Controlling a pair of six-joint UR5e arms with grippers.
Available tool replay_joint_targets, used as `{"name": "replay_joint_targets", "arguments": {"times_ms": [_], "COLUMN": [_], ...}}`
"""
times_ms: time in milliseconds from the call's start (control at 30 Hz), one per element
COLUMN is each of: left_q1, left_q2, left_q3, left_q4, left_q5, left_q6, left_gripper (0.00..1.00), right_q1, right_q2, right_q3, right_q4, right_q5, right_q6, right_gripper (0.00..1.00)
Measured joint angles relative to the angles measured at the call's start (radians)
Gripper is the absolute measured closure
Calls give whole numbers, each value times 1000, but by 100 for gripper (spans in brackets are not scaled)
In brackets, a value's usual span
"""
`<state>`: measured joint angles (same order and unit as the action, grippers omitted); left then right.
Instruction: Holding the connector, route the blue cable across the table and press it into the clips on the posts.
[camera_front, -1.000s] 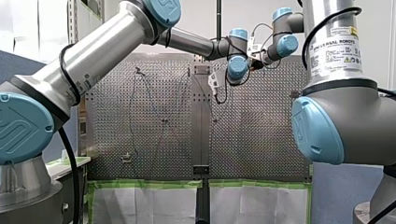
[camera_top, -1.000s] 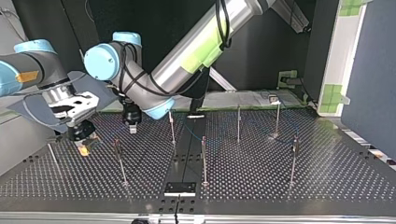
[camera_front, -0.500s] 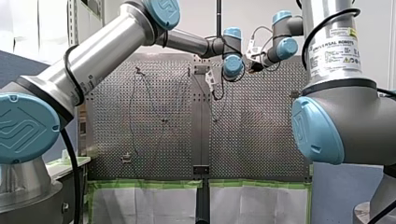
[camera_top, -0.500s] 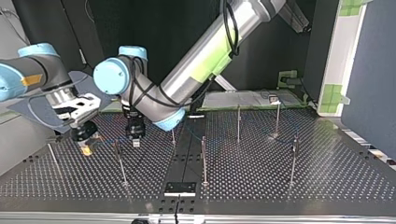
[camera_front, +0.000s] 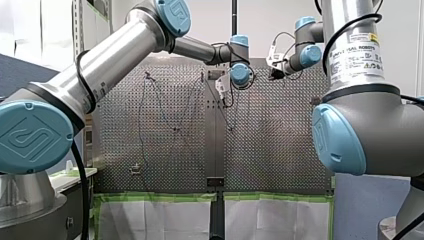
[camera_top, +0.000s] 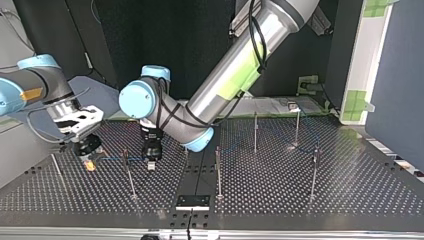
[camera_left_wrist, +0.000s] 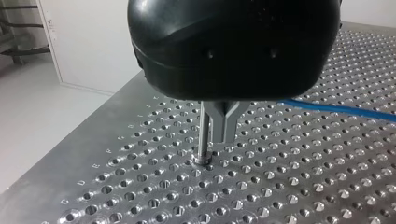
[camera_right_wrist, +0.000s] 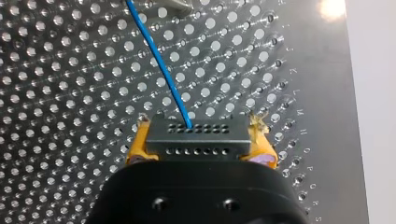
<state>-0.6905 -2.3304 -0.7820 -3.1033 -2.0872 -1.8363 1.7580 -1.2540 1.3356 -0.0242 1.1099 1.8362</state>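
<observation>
Near table (camera_top: 300, 192) edge at top view's left: my right gripper (camera_right_wrist: 200, 145) low over holes, yellow pads (camera_right_wrist: 139, 145) clamped tight on both ends of black connector (camera_right_wrist: 196, 135). Blue cable (camera_right_wrist: 159, 65) leaves connector's middle, runs straight ahead over table. Top view: cable passes top of thin post (camera_top: 129, 175), runs up to my left gripper (camera_top: 151, 164) nearer table's middle. How it sits on that post, can't tell. Left wrist view: my left gripper low over table, upright post (camera_left_wrist: 202, 135) just beside it, cable beyond. Open or closed? honestly can't tell from this angle.
</observation>
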Motion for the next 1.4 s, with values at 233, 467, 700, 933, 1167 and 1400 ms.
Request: {"name": "replay_joint_targets", "arguments": {"times_ms": [233, 467, 700, 933, 1167, 1400], "left_q1": [-2, -13, -18, -22, -39, -61], "left_q2": [0, 1, 1, 2, 21, 80], "left_q3": [-4, -7, -7, -7, -21, -79], "left_q4": [-19, -32, -46, -89, -148, -136], "left_q5": [11, 13, 13, 10, 13, 40], "left_q6": [0, 0, -2, -4, -34, -22], "left_gripper": [82, 15, 0, 0, 0, 0], "right_q1": [-10, -12, -12, -12, -11, -9], "right_q2": [1, 1, 1, 2, 2, 2], "right_q3": [-3, -2, -3, -2, -2, -2], "right_q4": [-1, 0, 0, 0, 0, 1], "right_q5": [-12, -13, -13, -13, -13, -13], "right_q6": [1, -2, -4, -6, -6, -6], "right_gripper": [100, 100, 100, 100, 100, 100]}}
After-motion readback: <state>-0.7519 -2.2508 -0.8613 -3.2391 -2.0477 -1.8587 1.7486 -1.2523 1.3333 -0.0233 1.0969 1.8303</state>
